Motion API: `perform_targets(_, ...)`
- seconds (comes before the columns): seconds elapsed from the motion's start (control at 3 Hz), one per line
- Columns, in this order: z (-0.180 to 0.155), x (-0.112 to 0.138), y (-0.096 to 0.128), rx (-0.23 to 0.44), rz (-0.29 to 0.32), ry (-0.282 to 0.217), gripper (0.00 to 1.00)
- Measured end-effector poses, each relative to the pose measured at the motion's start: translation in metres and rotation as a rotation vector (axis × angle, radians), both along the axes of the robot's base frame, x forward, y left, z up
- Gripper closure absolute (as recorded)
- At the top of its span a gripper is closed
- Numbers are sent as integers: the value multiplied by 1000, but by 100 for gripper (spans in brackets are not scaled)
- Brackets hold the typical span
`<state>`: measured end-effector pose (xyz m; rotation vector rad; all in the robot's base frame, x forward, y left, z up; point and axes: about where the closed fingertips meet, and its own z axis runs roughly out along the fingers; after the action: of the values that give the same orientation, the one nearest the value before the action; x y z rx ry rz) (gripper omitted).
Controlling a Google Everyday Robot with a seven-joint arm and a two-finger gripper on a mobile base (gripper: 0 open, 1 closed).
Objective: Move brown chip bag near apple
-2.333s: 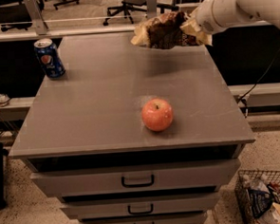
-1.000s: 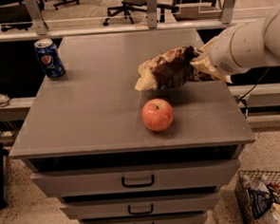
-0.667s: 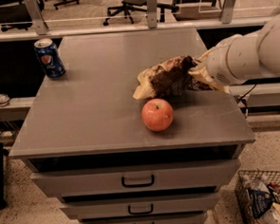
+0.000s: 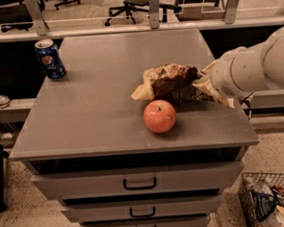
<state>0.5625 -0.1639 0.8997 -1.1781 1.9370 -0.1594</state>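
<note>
Setting brown chip bag (image 4: 171, 81) flat on cabinet top (image 4: 98, 103), just behind apple (image 4: 159, 116), best done without nudging apple. Gripper (image 4: 205, 85) at bag's right end, grasp hidden, cannot tell if closed.

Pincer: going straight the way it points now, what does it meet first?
The pincer, at the right end of the brown chip bag, points left and down toward the cabinet top. First is the bag itself; just past it, the cabinet top.
</note>
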Motion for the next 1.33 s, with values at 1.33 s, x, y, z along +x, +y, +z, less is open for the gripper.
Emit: perform_targets(1.33, 8, -12, -28, -10, 95, 60, 0)
